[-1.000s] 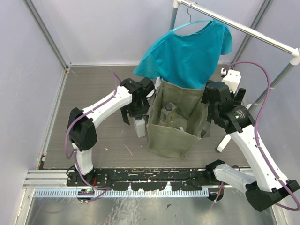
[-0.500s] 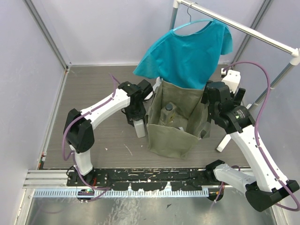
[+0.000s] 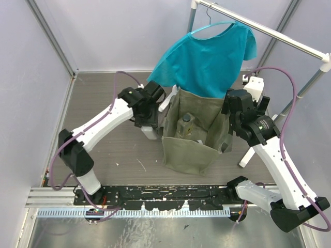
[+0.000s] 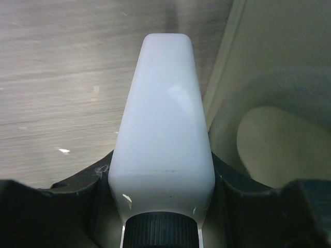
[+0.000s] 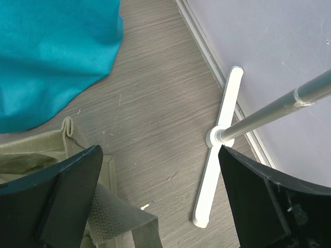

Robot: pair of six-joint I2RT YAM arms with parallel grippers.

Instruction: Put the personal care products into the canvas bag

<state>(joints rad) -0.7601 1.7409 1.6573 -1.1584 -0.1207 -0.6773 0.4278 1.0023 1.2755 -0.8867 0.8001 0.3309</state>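
left gripper (image 4: pixel 161 192) grips white bottle (image 4: pixel 163 129) just beside canvas bag (image 3: pixel 189 150) wall

Grey wood-grain tabletop (image 3: pixel 93 93) is occupied by the olive canvas bag (image 3: pixel 189 150), stood upright mid-table, and the white cross foot (image 5: pixel 230 93) of a garment rack, set near the right wall.

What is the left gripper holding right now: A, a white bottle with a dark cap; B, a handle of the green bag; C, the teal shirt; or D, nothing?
A: in the left wrist view the left gripper clamps both sides of the white bottle, with its dark cap nearest the camera.
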